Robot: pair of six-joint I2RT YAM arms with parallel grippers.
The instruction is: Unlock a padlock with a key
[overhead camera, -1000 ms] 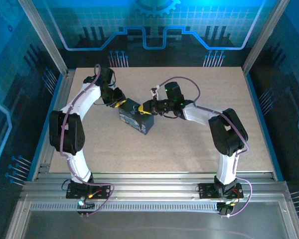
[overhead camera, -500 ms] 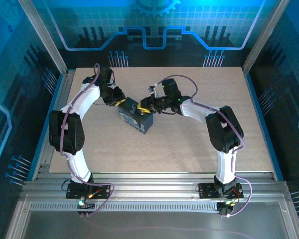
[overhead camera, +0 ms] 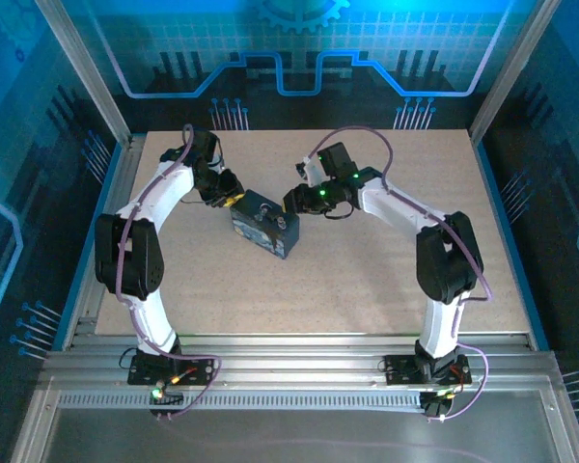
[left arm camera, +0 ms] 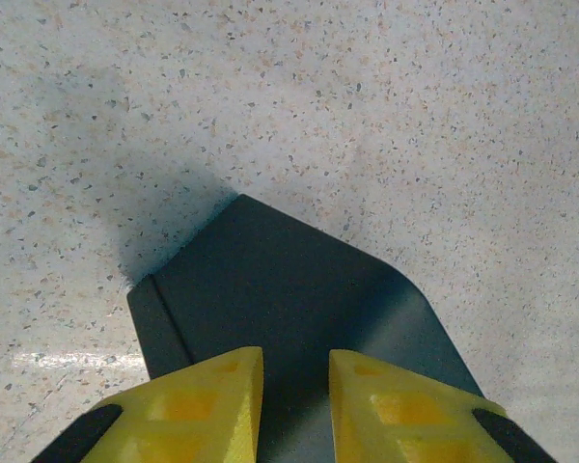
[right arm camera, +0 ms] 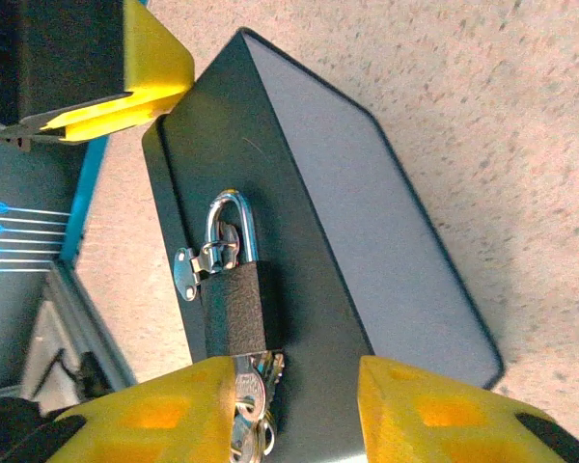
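Hanging on 1 box (right arm camera: 367, 212), 1 padlock (right arm camera: 236, 309) with 1 key (right arm camera: 248, 395) inserted, right tool (right arm camera: 299, 381) parted, empty, left tool (left arm camera: 294, 376), grip unclear

This is a robotics lab test cell. A speckled beige tabletop (overhead camera: 347, 289) sits inside a silver aluminium-profile frame (overhead camera: 82, 68) backed by blue circuit-patterned wall panels (overhead camera: 415, 39). A white-and-black left robot arm (overhead camera: 159, 198) and matching right robot arm (overhead camera: 391, 207) are bolted to slotted aluminium rails (overhead camera: 289, 371).

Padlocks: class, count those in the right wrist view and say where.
1: the padlock hangs on the box latch, just ahead of the right gripper; the box could hide others.
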